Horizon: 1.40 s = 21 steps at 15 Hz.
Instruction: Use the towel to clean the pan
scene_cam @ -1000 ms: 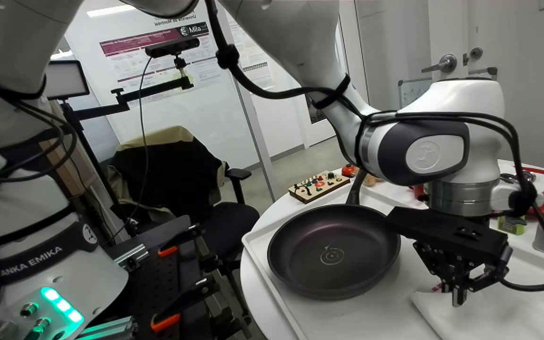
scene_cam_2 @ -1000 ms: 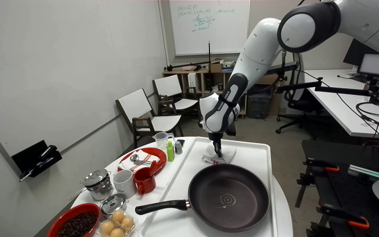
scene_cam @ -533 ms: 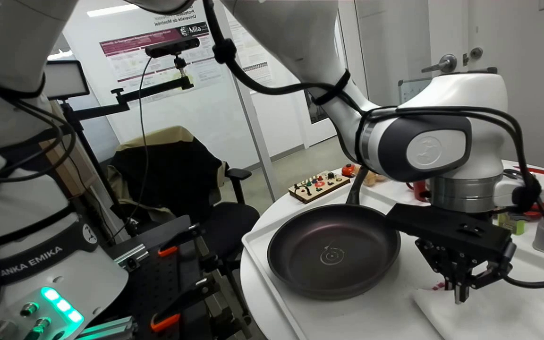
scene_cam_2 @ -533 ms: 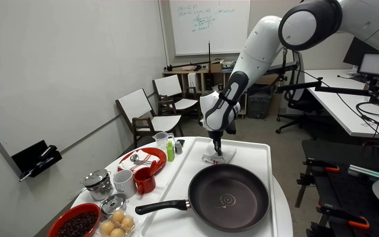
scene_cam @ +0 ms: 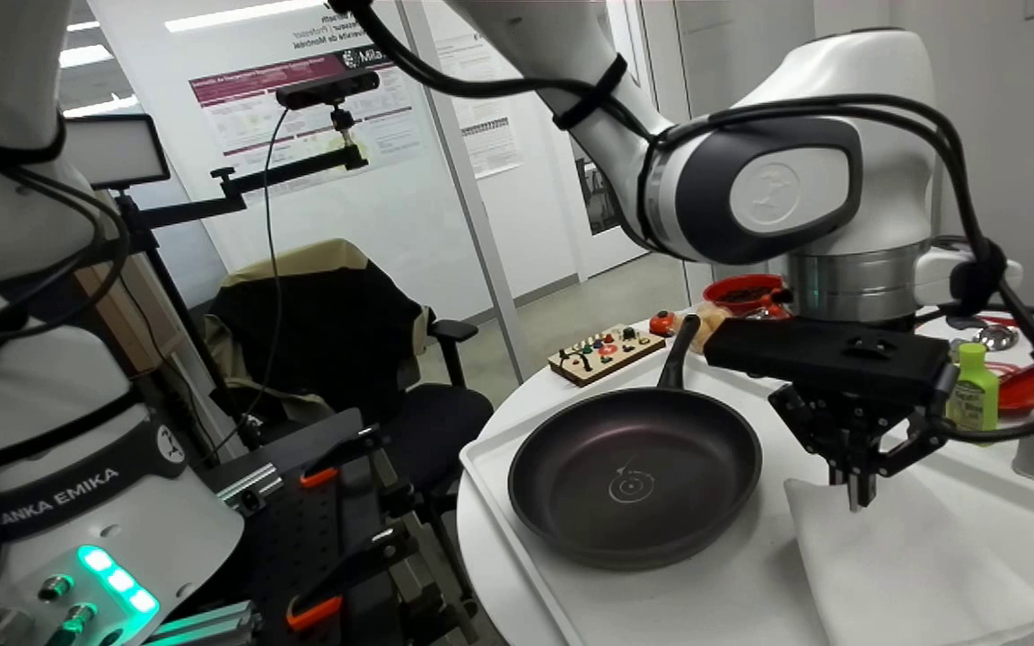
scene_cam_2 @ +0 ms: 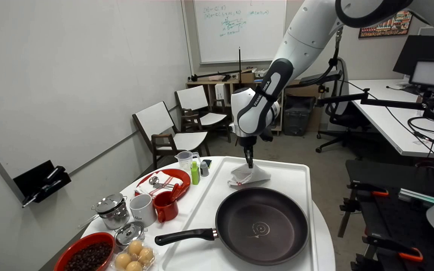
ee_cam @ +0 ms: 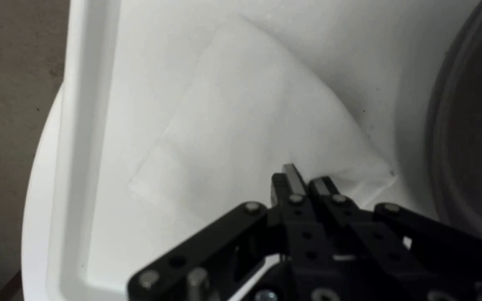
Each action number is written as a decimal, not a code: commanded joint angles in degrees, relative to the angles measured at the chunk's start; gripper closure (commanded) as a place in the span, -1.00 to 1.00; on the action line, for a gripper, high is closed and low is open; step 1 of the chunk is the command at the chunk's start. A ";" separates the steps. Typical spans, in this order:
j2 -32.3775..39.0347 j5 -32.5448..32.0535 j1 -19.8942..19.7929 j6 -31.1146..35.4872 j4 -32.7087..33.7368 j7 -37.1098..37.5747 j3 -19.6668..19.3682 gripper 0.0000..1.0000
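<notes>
The towel (scene_cam: 907, 570) is a folded white cloth on the white tray, with red marks at one edge in an exterior view (scene_cam_2: 248, 177). My gripper (scene_cam: 853, 498) is shut on its raised fold; the gripper (scene_cam_2: 250, 165) sits at the towel's peak, and the lower part still rests on the tray. In the wrist view the fingers (ee_cam: 306, 179) are close together on the towel (ee_cam: 245, 113). The large black pan (scene_cam: 634, 475) lies beside the towel on the tray, its inside facing up. It also shows in an exterior view (scene_cam_2: 262, 226) and at the wrist view's right edge (ee_cam: 479, 138).
The white tray (scene_cam_2: 292, 175) has a low raised rim. Beside it stand a green bottle (scene_cam_2: 195, 173), a red plate (scene_cam_2: 185, 180), a red mug (scene_cam_2: 166, 209), a white mug (scene_cam_2: 142, 210), and eggs (scene_cam_2: 135, 254). The pan's handle (scene_cam_2: 185, 236) sticks out over the tray's side.
My gripper has risen and pulled the towel's gripped part up off the tray into a peak. The pan has not moved.
</notes>
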 commanded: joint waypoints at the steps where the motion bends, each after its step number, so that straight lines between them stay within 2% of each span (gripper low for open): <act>1: -6.95 -0.07 -0.28 2.50 -8.24 -1.96 1.75 0.98; 4: -9.71 -0.27 0.58 3.78 -12.07 -2.58 2.56 0.98; 15: -17.57 -8.32 9.14 16.05 -29.84 -0.25 0.40 0.98; 21: -22.41 -11.97 10.46 20.34 -37.38 -1.30 0.02 0.98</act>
